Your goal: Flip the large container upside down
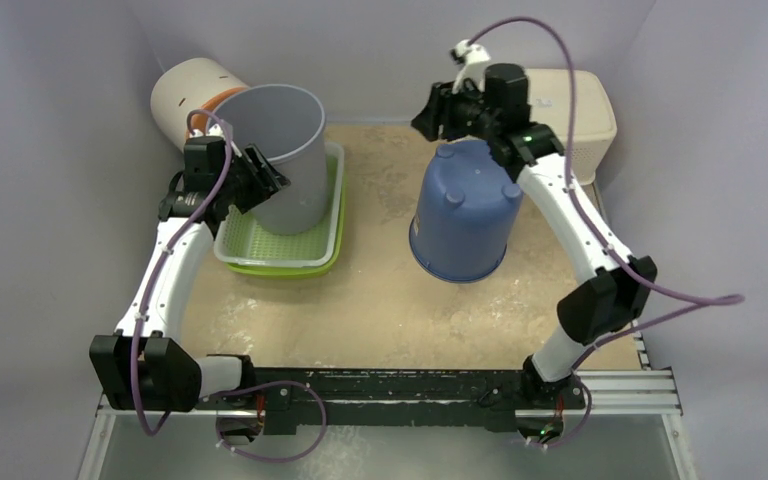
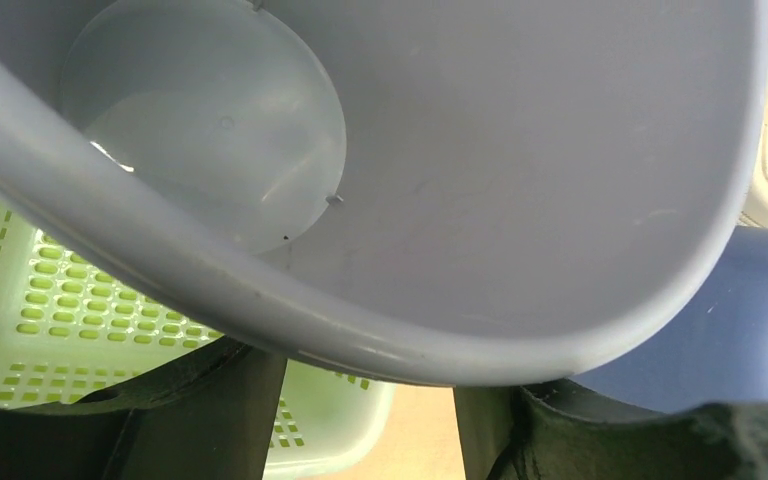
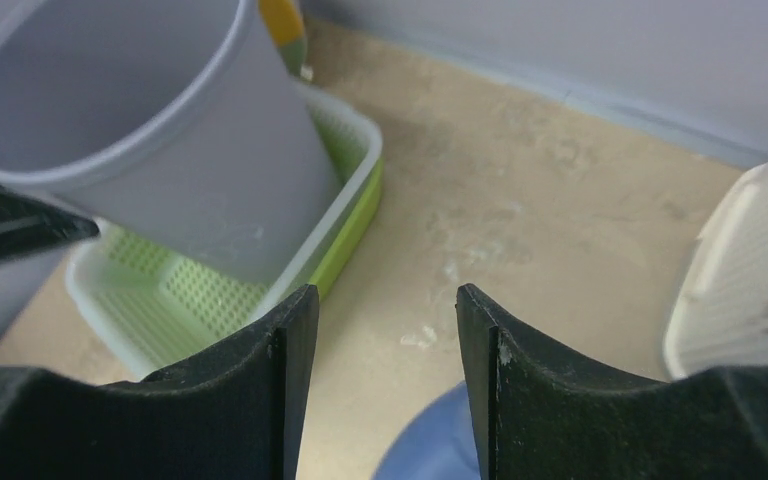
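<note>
Left hand (image 1: 256,178): its fingers lie against the outer wall of the grey container (image 1: 290,160), just under the rim; I cannot tell whether it is clamped. The container leans, mouth up, in the green basket (image 1: 290,262). My left wrist view best shows its bare interior. The blue container (image 1: 465,215) stands inverted on the surface (image 1: 380,300). The right hand (image 1: 430,115) hovers above it, fingers parted and holding nothing.

The grey container (image 2: 520,180) is smooth plastic with a soft sheen, and the green basket (image 2: 50,300) is perforated plastic. The tan tabletop (image 1: 380,295) looks matt and scuffed, chalky in patches; the blue container (image 1: 465,215) is smooth plastic.
</note>
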